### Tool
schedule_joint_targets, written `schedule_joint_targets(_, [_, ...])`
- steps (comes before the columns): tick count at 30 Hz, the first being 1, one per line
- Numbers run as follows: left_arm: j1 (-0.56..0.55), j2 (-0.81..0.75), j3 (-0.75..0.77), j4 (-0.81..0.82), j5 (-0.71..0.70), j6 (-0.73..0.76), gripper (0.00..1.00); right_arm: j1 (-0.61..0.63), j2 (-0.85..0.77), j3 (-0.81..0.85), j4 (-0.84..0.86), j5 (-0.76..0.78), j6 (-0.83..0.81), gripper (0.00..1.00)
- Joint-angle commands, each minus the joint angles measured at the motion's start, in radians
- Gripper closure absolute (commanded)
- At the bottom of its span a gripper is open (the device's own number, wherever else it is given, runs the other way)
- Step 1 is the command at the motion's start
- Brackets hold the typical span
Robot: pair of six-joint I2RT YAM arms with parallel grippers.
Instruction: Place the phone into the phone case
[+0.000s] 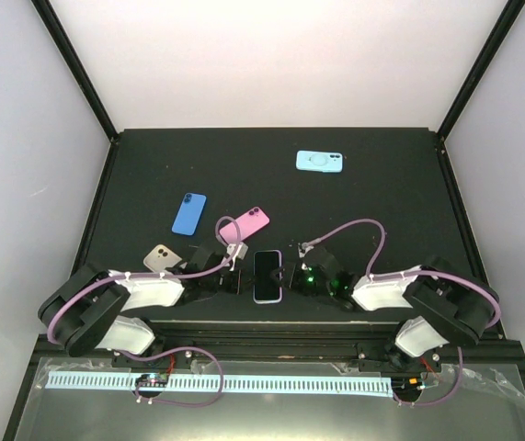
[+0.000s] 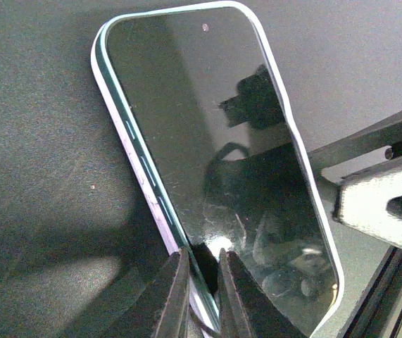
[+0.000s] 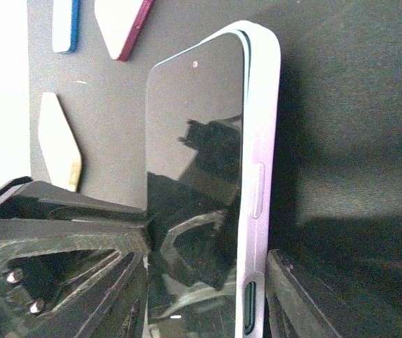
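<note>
The left gripper (image 2: 202, 259) pinched the phone (image 1: 268, 275) by its edge while the right gripper (image 3: 208, 259) sat around it, hold unclear, so pushing it flat into the case (image 3: 260, 141) probably came next.

No lettering, brand or number can be read on the phone (image 1: 268, 276) or anything around it.

1 phone (image 2: 215, 162) sits screen-up in a pale case (image 2: 151, 201) over the dark table (image 2: 39, 141). The case rim shows along both long edges and around the top. The screen is dark and lightly scratched, with 1 small camera dot near the top. The left gripper (image 2: 202, 257) enters from the bottom edge. Its 2 dark fingers (image 2: 172, 296) stand close together, pinching the phone's left long edge near its lower end. A white-and-black part (image 2: 377, 204) sits just beside the right edge.
</note>
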Motion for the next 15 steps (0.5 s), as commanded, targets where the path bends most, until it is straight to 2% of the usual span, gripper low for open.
schedule_joint_targets(1, [-0.008, -0.009, -0.015, -0.011, 0.002, -0.004, 0.85, 0.007, -0.056, -0.009, 0.145, -0.064, 0.025, 0.53])
schedule_joint_targets(8, [-0.001, -0.025, -0.019, 0.010, 0.026, -0.022, 0.82, 0.005, -0.053, -0.017, 0.152, -0.061, 0.024, 0.53])
schedule_joint_targets(15, [0.000, -0.009, -0.028, 0.036, 0.037, -0.037, 0.81, 0.004, 0.019, -0.047, 0.306, -0.119, 0.067, 0.55])
